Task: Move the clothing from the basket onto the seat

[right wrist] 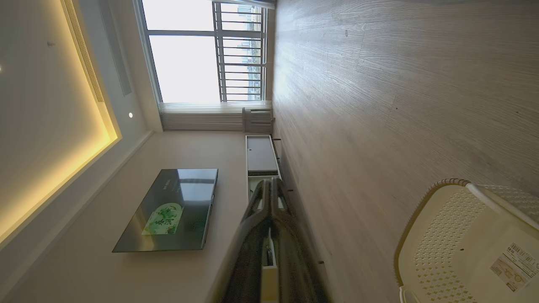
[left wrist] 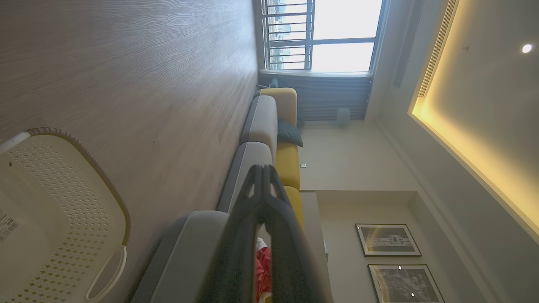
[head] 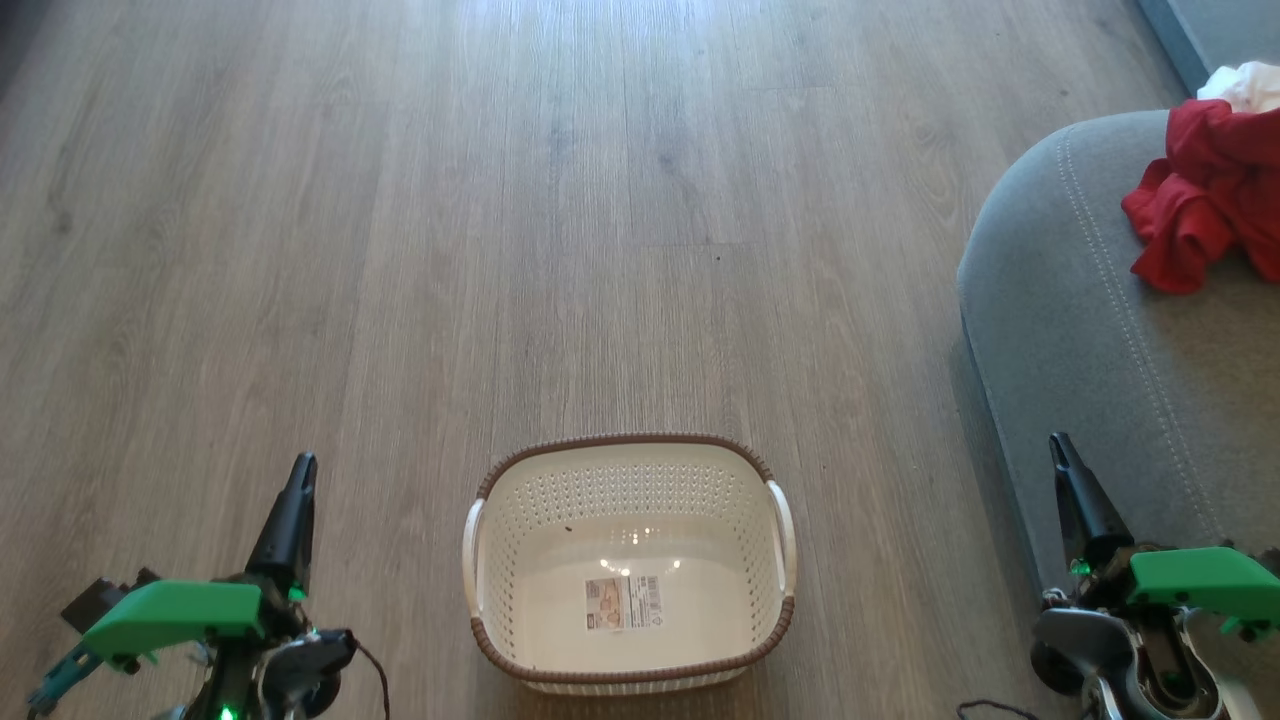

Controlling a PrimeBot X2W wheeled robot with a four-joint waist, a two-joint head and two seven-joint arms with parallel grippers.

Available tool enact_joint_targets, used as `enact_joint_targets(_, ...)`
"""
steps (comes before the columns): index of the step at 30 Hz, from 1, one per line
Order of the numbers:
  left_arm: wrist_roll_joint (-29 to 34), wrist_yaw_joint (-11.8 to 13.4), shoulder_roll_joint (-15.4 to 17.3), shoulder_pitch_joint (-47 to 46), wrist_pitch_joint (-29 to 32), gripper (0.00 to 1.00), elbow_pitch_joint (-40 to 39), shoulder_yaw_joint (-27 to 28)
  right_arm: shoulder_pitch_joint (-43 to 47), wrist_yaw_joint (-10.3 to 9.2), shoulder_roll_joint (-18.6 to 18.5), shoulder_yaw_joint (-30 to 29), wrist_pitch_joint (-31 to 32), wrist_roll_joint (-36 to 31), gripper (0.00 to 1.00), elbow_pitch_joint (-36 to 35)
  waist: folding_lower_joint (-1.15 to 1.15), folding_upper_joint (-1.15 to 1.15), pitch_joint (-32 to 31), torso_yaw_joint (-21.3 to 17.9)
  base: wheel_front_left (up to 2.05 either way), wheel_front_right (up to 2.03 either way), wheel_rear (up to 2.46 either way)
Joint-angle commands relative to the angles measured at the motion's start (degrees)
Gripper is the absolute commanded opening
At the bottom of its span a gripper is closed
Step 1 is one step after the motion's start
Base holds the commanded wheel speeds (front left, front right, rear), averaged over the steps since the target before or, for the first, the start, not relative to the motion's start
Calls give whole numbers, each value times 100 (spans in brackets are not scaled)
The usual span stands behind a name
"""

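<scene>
The small rectangular cream plastic basket (head: 628, 438) with perforated sides, brown braided rim and two white handles stands on the floor directly in front of the robot, between the two arms. Its interior holds no fabric; only a printed label sticker (head: 622, 603) shows on its bottom. The clothing lies on the large grey fabric-upholstered seat cushion (head: 1080, 350) at the robot's right: bright red crumpled garments (head: 1205, 200) with a plain white garment (head: 1245, 85) touching them on the far side, well apart from the basket. Judged from this layout, the transfer step is complete and no item awaits pickup. The left gripper (head: 303, 465) hangs low at the left with its two long dark fingers pressed together and nothing between them. The right gripper (head: 1060, 448) hangs low at the right, just beside the cushion's front edge, likewise fully closed and empty. The next move, if any, calls only for a check that the basket is empty and that the garments sit securely inboard of the cushion's rounded corner; no grasp is required. The surface is a light grey-brown wood-grain plank floor (head: 600, 200) with a soft sheen. The wrist views show a large barred window (left wrist: 332, 38), a yellow sofa backrest (left wrist: 288, 164), two framed pictures (left wrist: 387, 240), and a wall-mounted dark television (right wrist: 172, 210).
</scene>
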Motion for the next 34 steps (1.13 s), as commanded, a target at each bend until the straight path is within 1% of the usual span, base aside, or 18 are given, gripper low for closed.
enact_joint_targets(1,-39,-54,47,-268,44,0,-192,196,-318,0,-52,104,32,34,0,-223,0,0,0,0,0,0,0)
enact_joint_targets(34,-39,-54,47,-268,43,0,-193,196,-318,0,-52,104,32,34,0,-223,0,0,0,0,0,0,0)
